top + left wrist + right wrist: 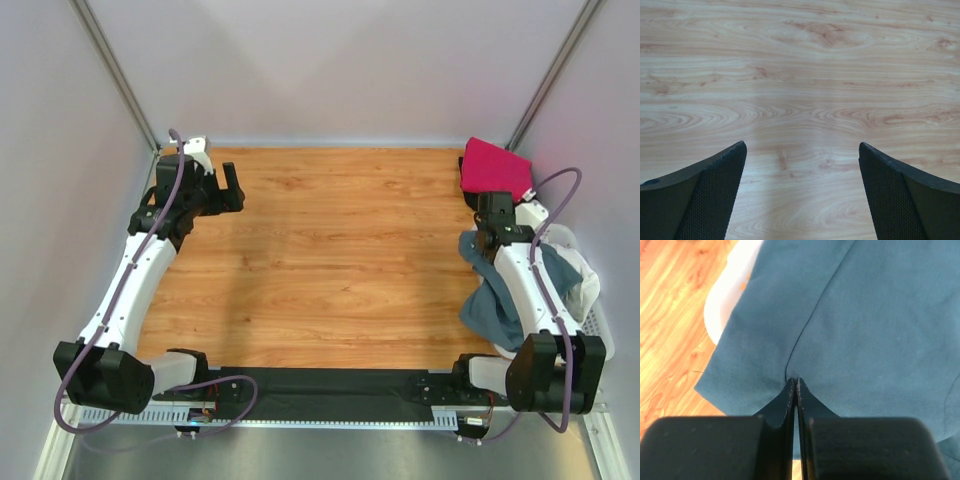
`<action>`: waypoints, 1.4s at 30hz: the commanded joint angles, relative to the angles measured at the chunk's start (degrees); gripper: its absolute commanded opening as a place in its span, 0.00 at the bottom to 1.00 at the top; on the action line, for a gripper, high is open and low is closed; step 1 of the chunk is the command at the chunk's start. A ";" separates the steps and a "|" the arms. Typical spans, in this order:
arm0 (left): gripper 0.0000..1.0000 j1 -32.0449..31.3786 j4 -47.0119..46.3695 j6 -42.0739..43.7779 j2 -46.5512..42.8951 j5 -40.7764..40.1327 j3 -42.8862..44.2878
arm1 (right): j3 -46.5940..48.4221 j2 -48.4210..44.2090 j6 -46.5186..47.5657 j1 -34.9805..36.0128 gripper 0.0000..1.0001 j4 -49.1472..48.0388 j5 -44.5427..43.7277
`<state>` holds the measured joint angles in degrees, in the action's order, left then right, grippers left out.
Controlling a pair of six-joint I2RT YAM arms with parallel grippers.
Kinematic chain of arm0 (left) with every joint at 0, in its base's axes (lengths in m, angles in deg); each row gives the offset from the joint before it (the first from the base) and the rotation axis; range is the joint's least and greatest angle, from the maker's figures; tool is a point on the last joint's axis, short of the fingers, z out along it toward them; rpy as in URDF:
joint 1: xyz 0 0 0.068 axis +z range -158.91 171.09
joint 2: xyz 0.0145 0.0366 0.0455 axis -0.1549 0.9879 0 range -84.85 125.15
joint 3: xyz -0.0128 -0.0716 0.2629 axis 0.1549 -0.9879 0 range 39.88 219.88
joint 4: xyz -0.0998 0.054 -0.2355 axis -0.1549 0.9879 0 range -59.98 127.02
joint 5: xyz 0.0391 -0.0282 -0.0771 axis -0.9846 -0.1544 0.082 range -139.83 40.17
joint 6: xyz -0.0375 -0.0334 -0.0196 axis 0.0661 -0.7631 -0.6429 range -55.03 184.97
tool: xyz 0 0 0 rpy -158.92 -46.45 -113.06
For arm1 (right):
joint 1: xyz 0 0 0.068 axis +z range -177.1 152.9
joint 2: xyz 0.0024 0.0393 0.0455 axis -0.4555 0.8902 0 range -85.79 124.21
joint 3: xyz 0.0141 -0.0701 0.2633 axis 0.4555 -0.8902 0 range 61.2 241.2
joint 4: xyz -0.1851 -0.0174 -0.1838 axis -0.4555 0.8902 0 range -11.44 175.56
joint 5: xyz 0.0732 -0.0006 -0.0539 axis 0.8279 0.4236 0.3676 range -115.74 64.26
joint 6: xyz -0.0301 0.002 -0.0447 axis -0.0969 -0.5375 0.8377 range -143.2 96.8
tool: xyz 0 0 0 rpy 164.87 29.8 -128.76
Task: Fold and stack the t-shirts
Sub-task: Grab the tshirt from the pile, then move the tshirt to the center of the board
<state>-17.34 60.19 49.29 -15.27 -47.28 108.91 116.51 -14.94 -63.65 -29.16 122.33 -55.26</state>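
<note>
Right pincer (794, 381): clenched on blue shirt (865, 330), at 3 o'clock on the counter (330, 260).
Shirt's length: runs toward 5 o'clock, draped over basket (598, 318).
Left pincer (802, 147): released, at 10 o'clock, well apart.
Bare wood: toward 9 o'clock from the shirt.

Robotics lab test cell. Evidence: plain white wall panels (330, 70) beyond left gripper (802, 146); bare metal frame strut (115, 70) in corner behind it; wood-grain tabletop (800, 75) beneath it; black mounting rail (330, 385) at near edge; exposed purple cable (566, 172).
</note>
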 commanded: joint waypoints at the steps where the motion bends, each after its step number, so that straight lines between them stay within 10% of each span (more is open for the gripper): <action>1: 1.00 0.08 0.76 1.18 0.03 0.79 2.16 | 3.49 -2.11 1.24 -0.22 0.00 -0.61 -2.21; 13: 0.99 0.08 0.59 2.15 0.91 0.88 3.91 | 28.34 -3.81 16.79 1.80 0.00 0.79 10.96; 26: 1.00 0.08 -1.34 2.41 1.08 3.86 5.23 | 65.25 17.91 23.14 25.60 0.00 -5.35 27.29; 42: 0.99 0.08 -3.54 3.12 -2.35 9.85 2.16 | 68.09 38.74 14.79 35.82 0.00 -18.10 44.11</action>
<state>-17.34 59.65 51.87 -15.81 -39.17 111.71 181.05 23.11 -44.92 7.21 109.63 -14.17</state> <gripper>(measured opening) 0.993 0.008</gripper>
